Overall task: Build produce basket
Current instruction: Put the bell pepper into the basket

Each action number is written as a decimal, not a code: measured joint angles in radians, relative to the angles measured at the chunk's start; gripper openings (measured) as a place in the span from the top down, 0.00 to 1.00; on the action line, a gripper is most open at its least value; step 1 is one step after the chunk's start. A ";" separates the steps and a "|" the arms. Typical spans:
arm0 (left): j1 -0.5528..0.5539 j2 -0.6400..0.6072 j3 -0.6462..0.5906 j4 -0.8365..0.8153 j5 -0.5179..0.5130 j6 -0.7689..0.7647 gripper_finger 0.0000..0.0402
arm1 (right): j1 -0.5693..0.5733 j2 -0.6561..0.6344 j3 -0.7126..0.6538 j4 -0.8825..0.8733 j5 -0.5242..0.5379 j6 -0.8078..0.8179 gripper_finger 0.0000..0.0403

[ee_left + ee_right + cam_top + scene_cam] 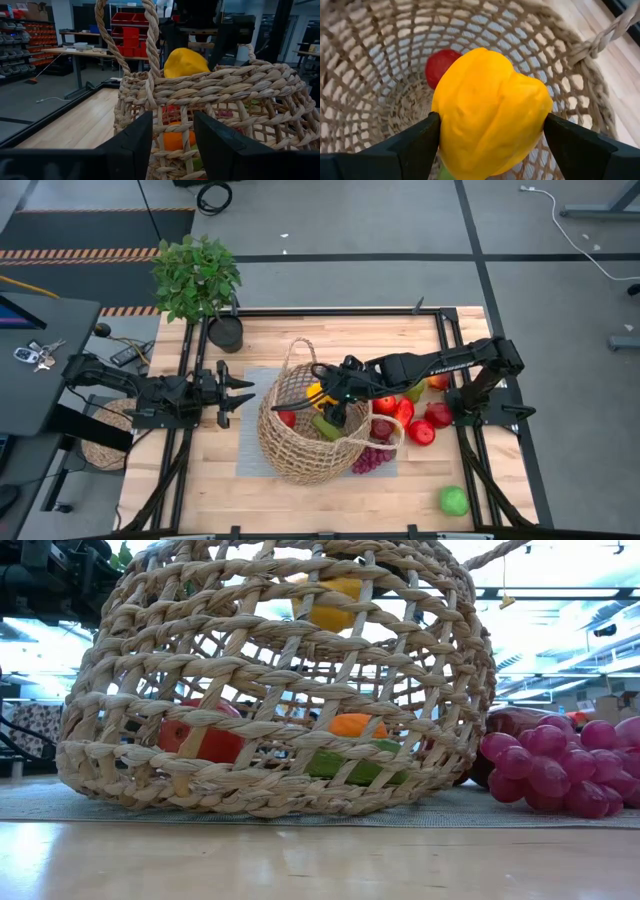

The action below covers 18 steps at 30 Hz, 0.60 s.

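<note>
The tan wicker basket (300,435) stands on a grey mat in the table's middle. Inside it lie a red piece (288,418), a green piece (325,427) and an orange one (355,725). My right gripper (325,395) reaches in over the basket's rim from the right, shut on a yellow pepper (490,105). More produce lies right of the basket: red apples (425,425), purple grapes (370,460) and a green apple (453,500) near the front edge. My left gripper (240,392) waits open and level just left of the basket, apart from it. My right gripper pinches the yellow pepper between its two fingers (420,142), one on each of the pepper's opposite sides (445,125). The fingers slant down from the table's right. The pepper is lifted clear, over the basket's opening, above the pieces lying on the basket's bottom.
A leafy potted plant (197,275) in a black pot (226,332) stands at the table's far left corner. The basket's two loop handles are at its back and its front right. Bare wood lies along the near edge (300,505).
</note>
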 joint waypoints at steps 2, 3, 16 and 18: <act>0.000 0.000 0.000 0.000 0.000 0.000 0.63 | 0.000 0.000 0.000 -0.005 0.000 0.000 0.14; 0.000 0.000 0.000 0.000 0.000 0.000 0.63 | 0.002 0.000 0.000 -0.003 0.000 0.000 0.14; 0.000 0.000 0.000 0.001 0.000 0.000 0.63 | 0.003 0.002 -0.124 0.068 -0.016 0.011 0.14; 0.000 0.000 0.000 0.000 0.000 0.000 0.63 | 0.000 0.002 -0.143 0.086 -0.042 0.019 0.14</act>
